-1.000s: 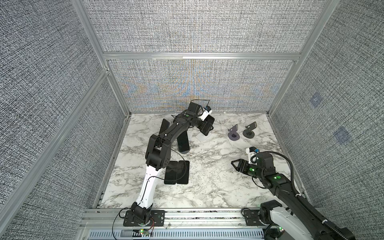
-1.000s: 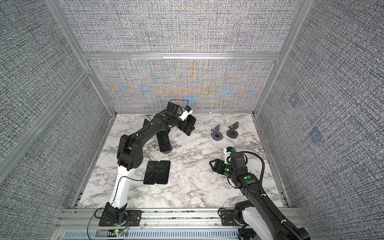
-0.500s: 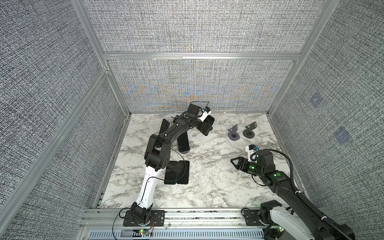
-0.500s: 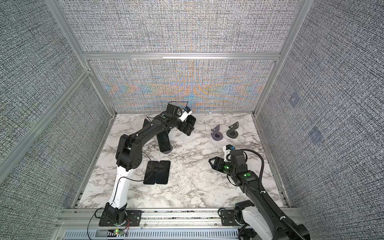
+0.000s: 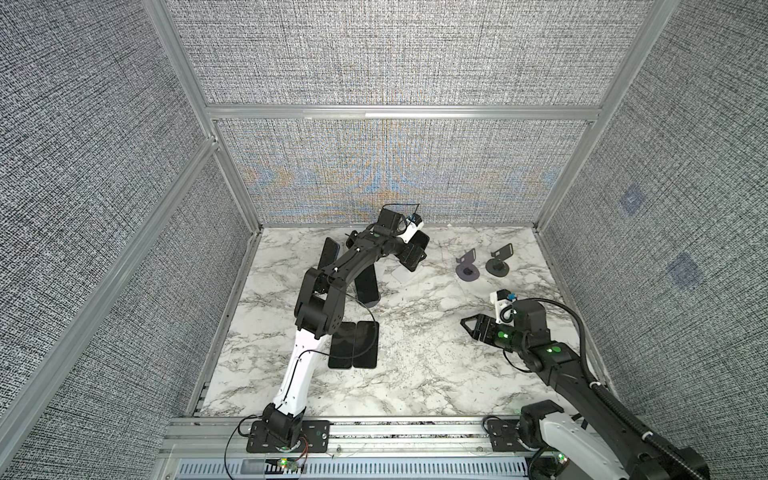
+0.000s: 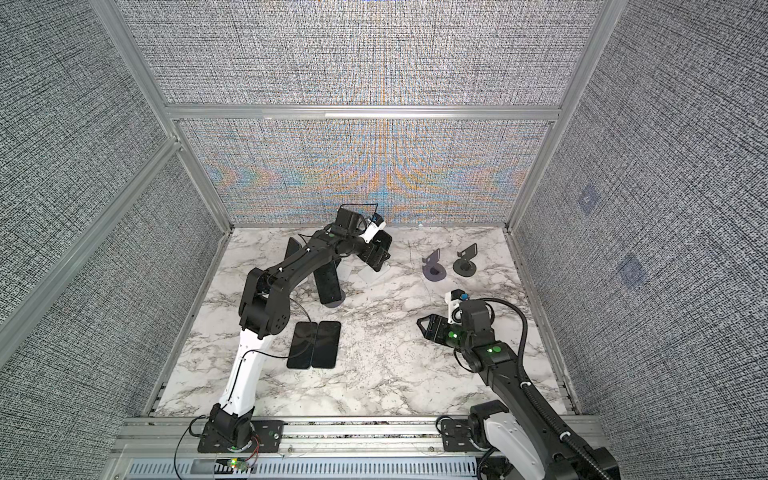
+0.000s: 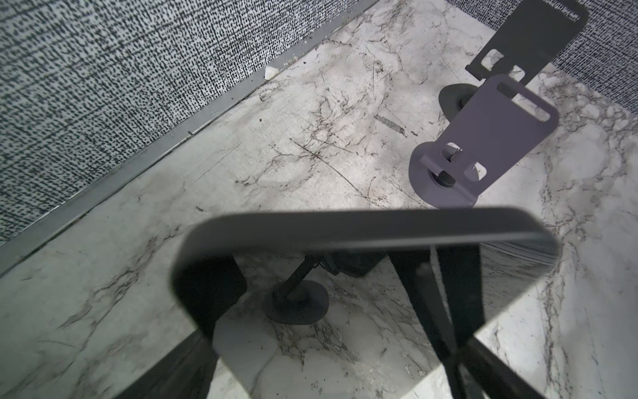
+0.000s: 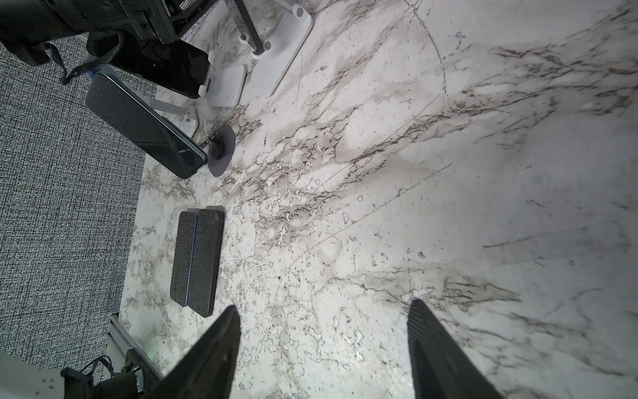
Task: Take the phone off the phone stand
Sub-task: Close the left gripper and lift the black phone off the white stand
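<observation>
Hardly anything has shifted over the last second: the right pincer [image 5: 467,326] has been carried a touch nearer the back of the desk [image 5: 415,374], while the left arm has shifted and sunk slightly.

In both top views the left pincer [image 5: 412,258] is seen close to the back wall. Its jaws are spread wide to either side of the black phone [image 5: 423,242], which is propped on the white phone stand [image 5: 402,275]. Two more leaning phones [image 5: 368,284] are crossed by the left forearm, and two flat phones [image 6: 313,345] are laid side by side by that arm's elbow. A purple stand [image 5: 467,270] and a black stand [image 5: 498,266], both of bent sheet metal on round bases, are set between the two pincers, towards the back.

In the left wrist view the phone [image 7: 362,226] is framed between the fingers, rounded at the corners and glossy enough to mirror them. Veined marble, an aluminium rail and the woven grey wall [image 7: 103,86] are seen beyond, with the slotted purple stand [image 7: 490,138] just behind the phone.

In the right wrist view the dark fingers [image 8: 435,345] are parted over scratched marble, well apart from the flat phones [image 8: 196,262].
</observation>
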